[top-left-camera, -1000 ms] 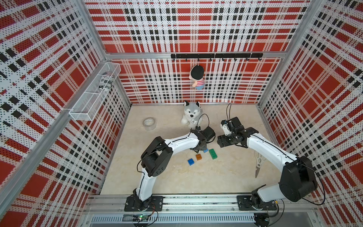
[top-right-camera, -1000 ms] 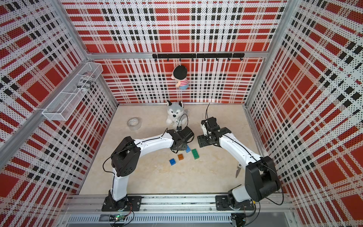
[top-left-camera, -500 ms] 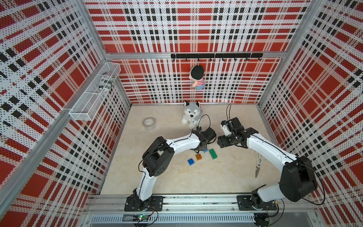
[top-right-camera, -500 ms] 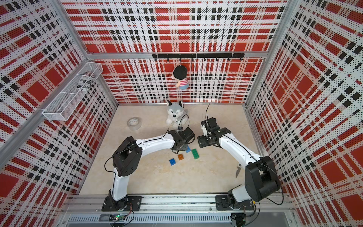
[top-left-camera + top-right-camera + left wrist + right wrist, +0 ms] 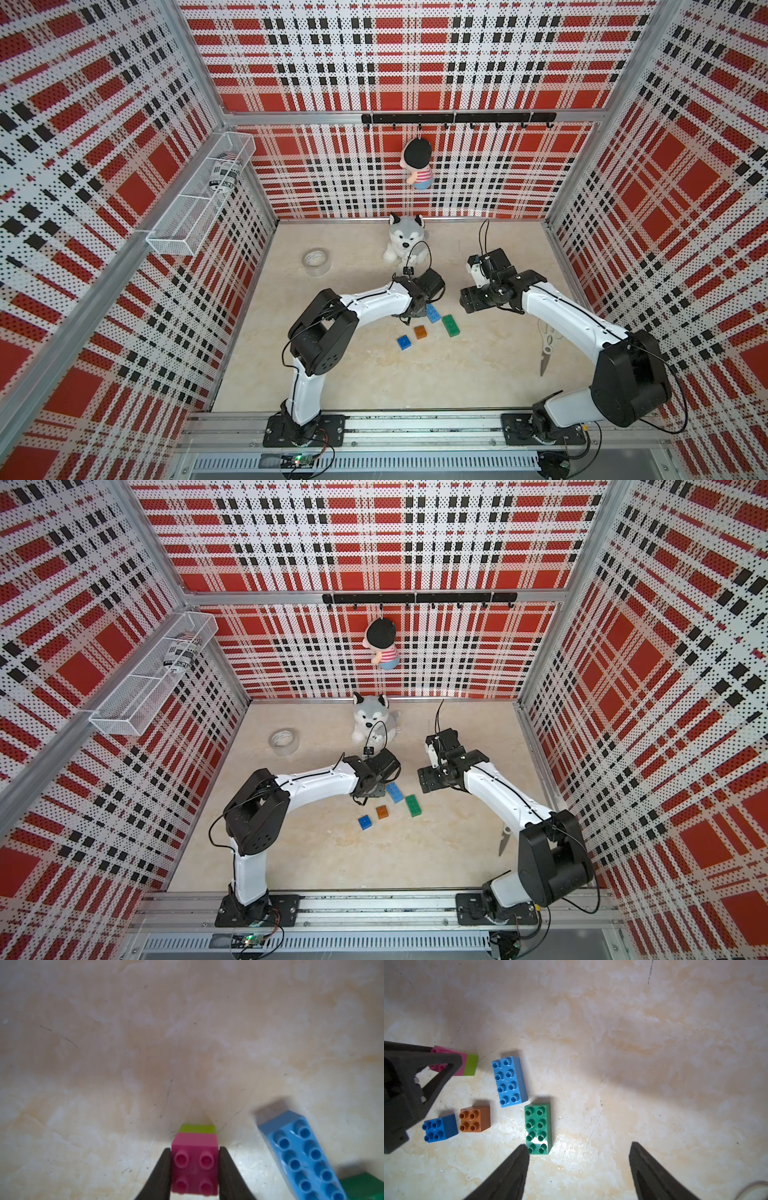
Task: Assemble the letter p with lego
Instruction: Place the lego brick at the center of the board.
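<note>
Left hand [image 5: 195, 1148] gripped pink brick [image 5: 195, 1167], lime brick [image 5: 197, 1128] attached. Right hand [image 5: 579, 1145] stood wide open, empty. On desk [image 5: 374, 374], in a top view: dark blue brick [image 5: 403, 342] lay at 8 o'clock from orange brick [image 5: 420, 331], light blue brick [image 5: 433, 312] at 1 o'clock.

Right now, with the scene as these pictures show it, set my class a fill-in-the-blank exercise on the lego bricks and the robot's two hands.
1. The left hand grips a ____ brick that is joined to a lime green brick.
2. The right hand is ____ and holds nothing.
3. The light blue brick and the dark green brick each show ____ studs.
4. The loose square brick next to the dark blue brick is ____.

Missing words: pink, open, eight, orange.
</note>
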